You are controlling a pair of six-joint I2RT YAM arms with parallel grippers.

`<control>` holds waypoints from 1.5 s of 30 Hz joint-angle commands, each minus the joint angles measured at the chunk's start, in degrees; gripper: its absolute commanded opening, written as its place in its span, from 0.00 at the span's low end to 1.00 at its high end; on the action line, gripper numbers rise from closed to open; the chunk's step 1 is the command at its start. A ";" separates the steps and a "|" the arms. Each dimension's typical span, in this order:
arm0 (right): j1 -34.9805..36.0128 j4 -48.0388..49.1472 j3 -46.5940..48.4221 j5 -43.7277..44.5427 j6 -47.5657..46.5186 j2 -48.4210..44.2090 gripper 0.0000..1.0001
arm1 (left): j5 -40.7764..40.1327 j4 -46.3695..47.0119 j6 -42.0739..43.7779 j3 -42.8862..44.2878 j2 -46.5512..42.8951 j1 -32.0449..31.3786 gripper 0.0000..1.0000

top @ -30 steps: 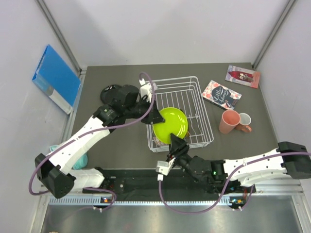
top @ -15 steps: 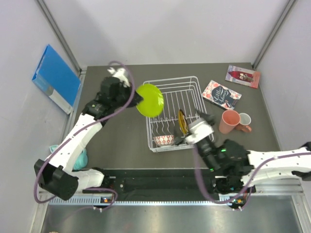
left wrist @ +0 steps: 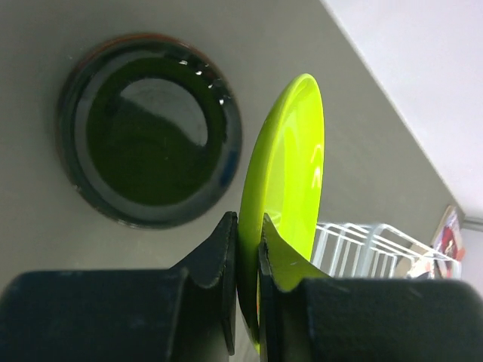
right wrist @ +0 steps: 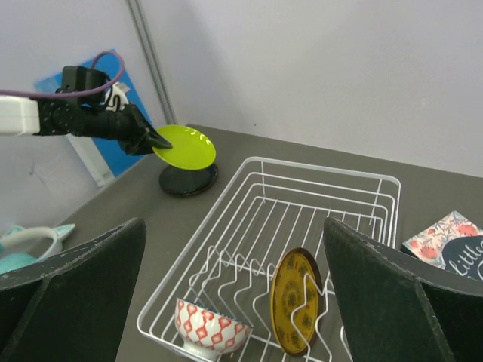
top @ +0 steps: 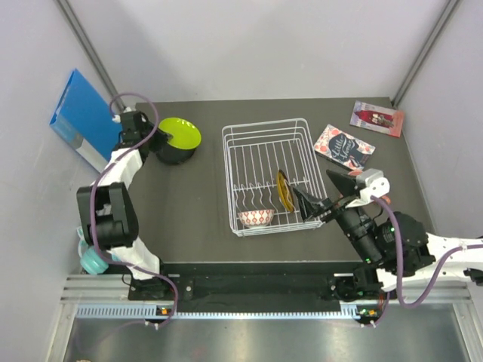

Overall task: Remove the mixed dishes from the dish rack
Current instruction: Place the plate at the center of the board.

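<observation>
My left gripper [top: 156, 136] is shut on the rim of the lime-green plate [top: 179, 133], held just above a black plate [top: 176, 154] on the table at the far left. The left wrist view shows both fingers pinching the lime plate [left wrist: 290, 173] beside the black plate [left wrist: 147, 128]. The white wire dish rack [top: 269, 124] holds an amber plate [top: 284, 190] upright in its slots and a small patterned bowl [top: 256, 218] at its near edge. My right gripper [top: 321, 193] is open and empty at the rack's near right side. Its wrist view shows the amber plate [right wrist: 296, 300] and bowl [right wrist: 211, 326].
A pink cup [top: 355, 188] and a white mug [top: 379, 186] stand right of the rack. Two booklets [top: 344, 146] [top: 376, 118] lie at the far right. A blue folder [top: 87, 121] leans on the left wall. A teal object [top: 90, 256] sits at the near left.
My left arm carried the lime-green plate out of the rack and leftward to above the black plate. My right arm swung from the rack's front to its right side.
</observation>
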 commanded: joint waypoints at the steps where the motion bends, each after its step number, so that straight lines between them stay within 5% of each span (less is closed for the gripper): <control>1: 0.10 -2.81 -0.91 -0.84 1.50 1.09 1.00 | 6.81 11.10 0.54 4.55 6.28 -0.08 0.00; 17: -2.19 -2.28 -2.32 -1.98 2.45 6.10 1.00 | 9.09 17.97 -0.77 0.68 14.21 5.80 0.00; 27: -2.80 -2.54 -2.23 -2.07 2.71 7.94 1.00 | 10.68 8.66 -1.39 4.90 20.45 5.81 0.01; 29: -2.89 -2.63 -2.23 -2.15 2.80 7.94 1.00 | 10.24 4.90 -1.39 6.21 21.59 5.81 0.06; 34: -3.07 -2.89 -2.14 -2.33 2.98 8.38 1.00 | 10.59 3.37 -1.91 6.14 20.90 5.81 0.46; 37: -3.24 -2.89 -2.23 -2.59 3.15 8.82 1.00 | 10.33 2.76 -2.44 5.00 19.06 5.81 0.59; 45: -3.33 -2.98 -2.41 -3.12 4.21 9.27 1.00 | 8.13 -1.28 -1.92 4.29 13.87 5.81 0.66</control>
